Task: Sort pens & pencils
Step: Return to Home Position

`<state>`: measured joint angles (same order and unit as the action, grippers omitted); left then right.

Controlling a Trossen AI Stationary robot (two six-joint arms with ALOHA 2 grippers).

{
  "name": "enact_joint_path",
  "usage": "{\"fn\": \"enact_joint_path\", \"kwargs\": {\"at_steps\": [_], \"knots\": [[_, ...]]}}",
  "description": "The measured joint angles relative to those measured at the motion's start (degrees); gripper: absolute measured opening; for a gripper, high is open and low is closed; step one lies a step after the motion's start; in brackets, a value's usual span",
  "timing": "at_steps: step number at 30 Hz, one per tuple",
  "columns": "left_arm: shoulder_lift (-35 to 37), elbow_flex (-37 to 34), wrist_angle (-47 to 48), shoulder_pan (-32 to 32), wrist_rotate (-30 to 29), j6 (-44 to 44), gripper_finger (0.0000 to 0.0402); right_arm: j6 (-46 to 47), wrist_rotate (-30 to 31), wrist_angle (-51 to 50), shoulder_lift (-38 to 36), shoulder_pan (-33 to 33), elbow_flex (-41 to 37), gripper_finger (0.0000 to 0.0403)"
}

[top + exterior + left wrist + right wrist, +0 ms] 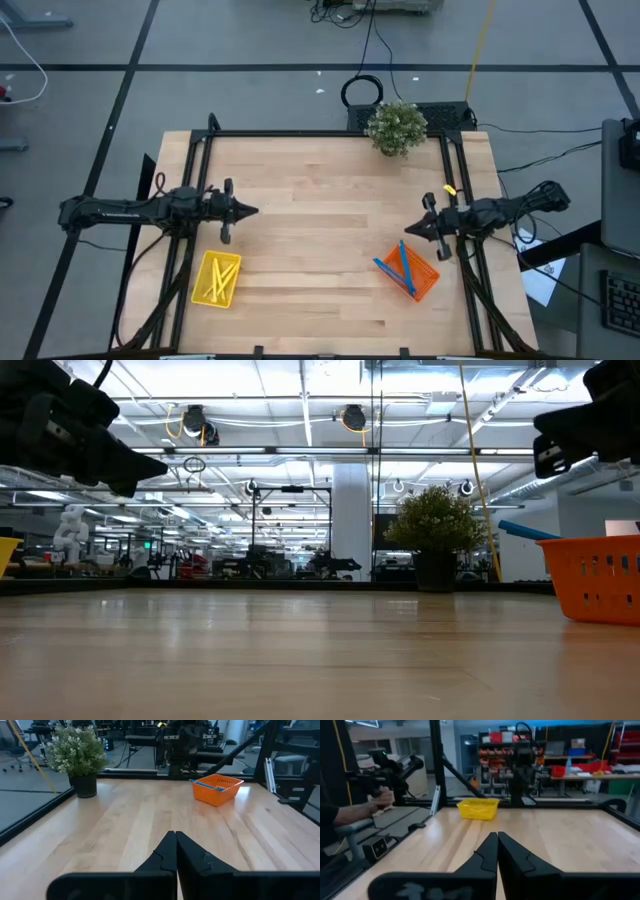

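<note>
- The left hand [252, 210] hangs over the left side of the tabletop [320, 200]. Its 2 fingers are pressed tip to tip with nothing between them.
- The right hand [410, 231] hangs over the right side, just behind the orange basket [432, 270]. It is closed in the same way and holds nothing.
- The pens [405, 268] lie inside the orange basket near the front right. I make out 2 blue sticks crossing, 1 with its end poking over the rim; there may be more underneath.
- The pencils [220, 280] lie in the yellow basket [232, 298] near the front left. They are a loose bundle of about 4, yellow on yellow, so I cannot count them for sure.
- That makes 2 baskets, 1 colour in each, and no stick shows on the bare wood; the sorting looks finished.
- These sticks look light, stiff, thin and smooth, so they would roll or swivel under a careless pinch. The place to take one is mid-length, with the fingers across the shaft.
- 1 potted plant [396, 126] stands at the back edge, well apart from both baskets.
</note>
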<state>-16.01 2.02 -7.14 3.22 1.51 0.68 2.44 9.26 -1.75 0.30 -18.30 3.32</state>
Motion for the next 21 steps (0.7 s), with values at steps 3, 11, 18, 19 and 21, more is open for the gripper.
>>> {"fn": "enact_joint_path", "kwargs": {"at_steps": [3, 11, 18, 19, 21], "knots": [[0.0, -1.1, -0.7, 0.0, -0.1, -0.4, 0.0001, -1.1, -0.6, 1.7, -0.1, 0.0, -0.4, 0.0], [-0.2, -1.5, 4.0, 0.0, -7.0, 4.4, 0.002, -1.5, -0.4, 2.9, 0.3, 0.1, -0.6, 0.0], [-0.2, -1.5, 4.0, 0.0, -7.6, 4.1, 0.0025, -1.4, -0.2, 7.5, 0.4, 0.1, -0.6, 0.0], [-0.2, -1.5, 4.0, 0.0, -7.6, 4.1, 0.0025, -1.4, -0.2, 7.3, 0.5, 0.1, -0.6, 0.0], [-0.2, -1.5, 4.0, 0.0, -7.6, 4.1, 0.0025, -1.4, -0.2, 7.0, 0.5, 0.1, -0.6, 0.0]]}}
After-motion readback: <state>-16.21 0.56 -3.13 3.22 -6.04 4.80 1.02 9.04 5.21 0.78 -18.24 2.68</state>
